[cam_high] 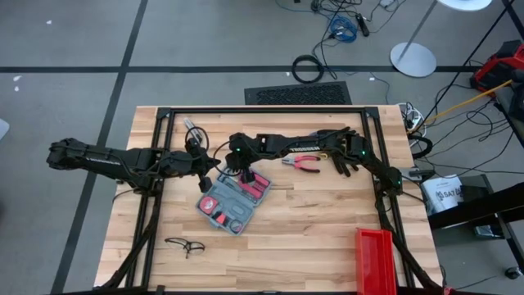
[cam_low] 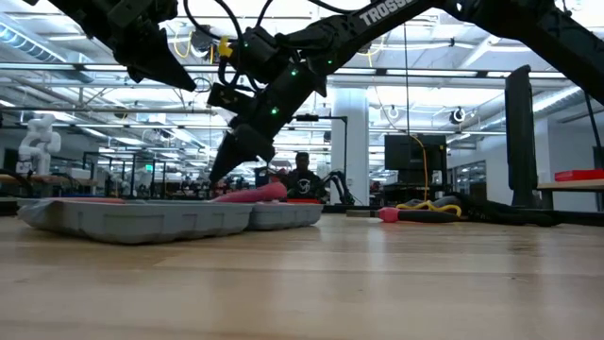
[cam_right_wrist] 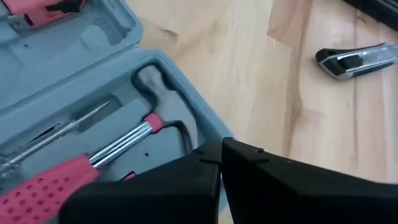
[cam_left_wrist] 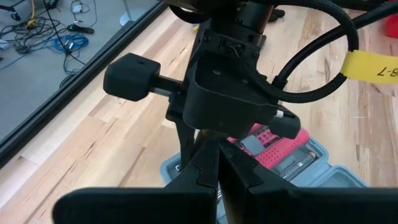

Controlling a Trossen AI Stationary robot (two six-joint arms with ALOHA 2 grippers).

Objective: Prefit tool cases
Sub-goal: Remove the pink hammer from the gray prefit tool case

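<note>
My right claw [cam_right_wrist: 221, 163] is hanging right over the open tool case [cam_high: 233, 199], fingers pressed together and gripping nothing. Just past them I'm seeing a red-handled hammer [cam_right_wrist: 93, 163] lying in its moulded slot, chrome neck and head settled in the grey tray, with a thin screwdriver shaft [cam_right_wrist: 59, 130] alongside it. Beyond the case edge, a utility knife [cam_right_wrist: 356, 59] is lying on the bare table [cam_high: 311, 238], apart from the case.

My left claw [cam_high: 205, 182] is hovering at the case's other side, fingers together too, empty, looking in toward the right wrist and the red bit block [cam_left_wrist: 283, 148] seated in the tray.

The case is sitting open and flat near the middle of the table, at an angle. I'd judge we're partway: hammer, screwdriver and bits are in, but some pockets are looking unfilled.

Farther out, red-handled pliers [cam_high: 304, 164] are waiting on the table to the right of the case, not yet seated. Safety glasses [cam_high: 185, 244] are lying toward the front edge, and a red bin [cam_high: 377, 260] is sitting at the front right corner. So pliers and probably the knife are left.
</note>
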